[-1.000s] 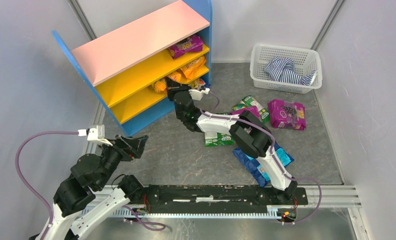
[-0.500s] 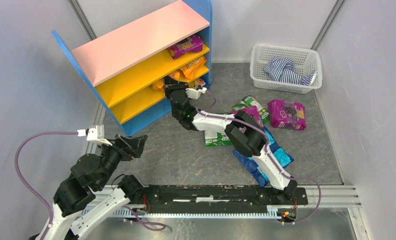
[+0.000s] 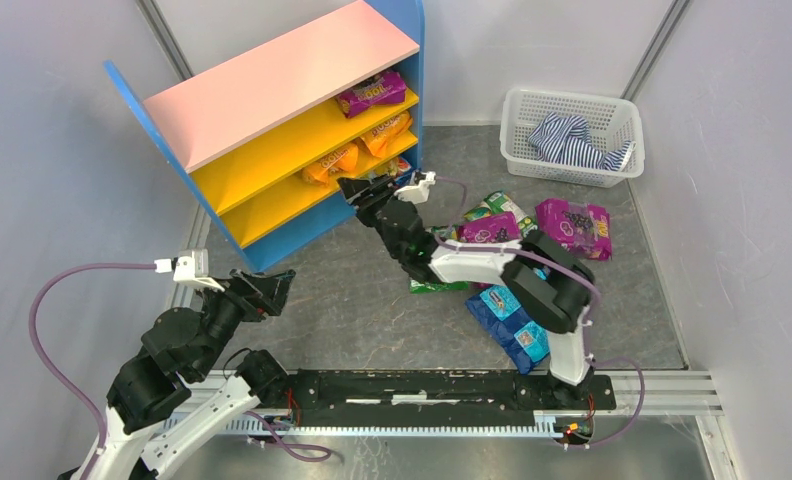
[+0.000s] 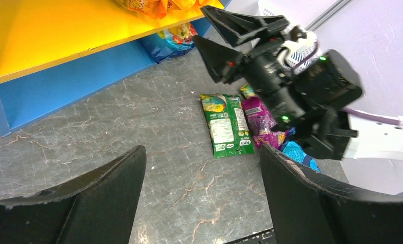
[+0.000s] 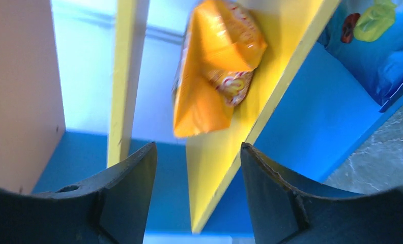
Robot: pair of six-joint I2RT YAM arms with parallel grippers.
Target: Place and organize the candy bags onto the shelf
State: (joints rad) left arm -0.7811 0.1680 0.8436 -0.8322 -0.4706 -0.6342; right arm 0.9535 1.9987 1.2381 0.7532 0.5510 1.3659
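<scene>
Beside shelf (image 3: 272, 80) front, right end effector (image 3: 358, 188): wide apart, empty | left end effector (image 3: 274, 284): wide apart, empty

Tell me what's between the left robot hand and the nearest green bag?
Nothing: bare grey floor from left gripper to nearest green bag, seen in left wrist view.

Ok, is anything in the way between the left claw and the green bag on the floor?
Nothing lies between the left claw and the green bag, only bare floor. The right arm hangs close above and beside the bag, though.
</scene>
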